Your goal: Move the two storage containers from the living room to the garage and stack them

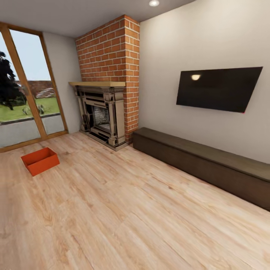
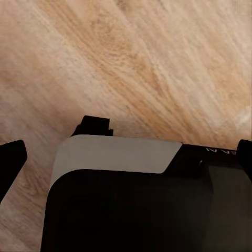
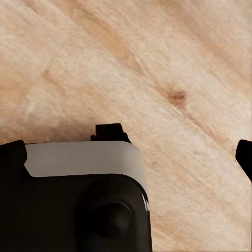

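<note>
One storage container (image 1: pixel 40 161), one TV (image 1: pixel 218 89), one fireplace (image 1: pixel 102 114), one console (image 1: pixel 202 164), one ceiling light (image 1: pixel 153 3).

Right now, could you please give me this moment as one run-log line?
room: living room | storage container: one seen, on wood floor near glass doors | hands: nothing held | stage: container not yet picked up

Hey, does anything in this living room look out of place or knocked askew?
One thing: an orange-red storage container sits alone on the wood-plank floor near the glass doors, turned at an angle to the walls. It is upright and looks undamaged. The fireplace, TV and console look in order.
</note>
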`<state>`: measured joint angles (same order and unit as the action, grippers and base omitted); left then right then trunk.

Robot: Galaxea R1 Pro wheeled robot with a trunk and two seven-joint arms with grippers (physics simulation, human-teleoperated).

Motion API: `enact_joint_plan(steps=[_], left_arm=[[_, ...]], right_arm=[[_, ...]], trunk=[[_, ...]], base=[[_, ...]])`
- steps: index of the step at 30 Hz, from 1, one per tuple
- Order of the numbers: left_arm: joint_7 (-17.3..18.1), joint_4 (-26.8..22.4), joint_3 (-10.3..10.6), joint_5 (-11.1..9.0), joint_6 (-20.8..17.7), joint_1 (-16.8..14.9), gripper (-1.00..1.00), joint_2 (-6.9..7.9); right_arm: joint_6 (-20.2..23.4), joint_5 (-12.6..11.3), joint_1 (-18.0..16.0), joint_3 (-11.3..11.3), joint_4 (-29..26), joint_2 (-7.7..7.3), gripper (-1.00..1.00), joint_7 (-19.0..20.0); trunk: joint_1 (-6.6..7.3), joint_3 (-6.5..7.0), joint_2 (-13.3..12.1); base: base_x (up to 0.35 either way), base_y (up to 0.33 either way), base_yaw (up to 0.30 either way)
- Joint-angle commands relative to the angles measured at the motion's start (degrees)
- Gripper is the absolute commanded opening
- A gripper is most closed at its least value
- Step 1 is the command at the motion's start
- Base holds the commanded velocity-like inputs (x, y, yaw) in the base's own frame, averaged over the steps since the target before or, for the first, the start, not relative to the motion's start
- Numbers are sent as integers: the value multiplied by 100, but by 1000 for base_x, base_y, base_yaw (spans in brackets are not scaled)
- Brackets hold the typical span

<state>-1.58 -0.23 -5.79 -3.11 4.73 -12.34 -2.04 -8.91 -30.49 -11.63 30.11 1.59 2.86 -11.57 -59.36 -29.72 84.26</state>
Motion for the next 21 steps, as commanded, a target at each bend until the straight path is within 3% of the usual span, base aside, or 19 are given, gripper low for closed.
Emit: enact_joint_plan(steps=[1,21], left_arm=[[-7,6,-30,-32,19,-5,100,-2],[-4,6,-29,-32,16,-5,100,-3]], right_arm=[[-32,-53,-6,48,17,4,100,-3],[-32,-53,-6,43,17,-13,100,-2]], trunk=[[-3,-6,3],[-3,-6,3]], base=[[324,0,270],[324,0,270]])
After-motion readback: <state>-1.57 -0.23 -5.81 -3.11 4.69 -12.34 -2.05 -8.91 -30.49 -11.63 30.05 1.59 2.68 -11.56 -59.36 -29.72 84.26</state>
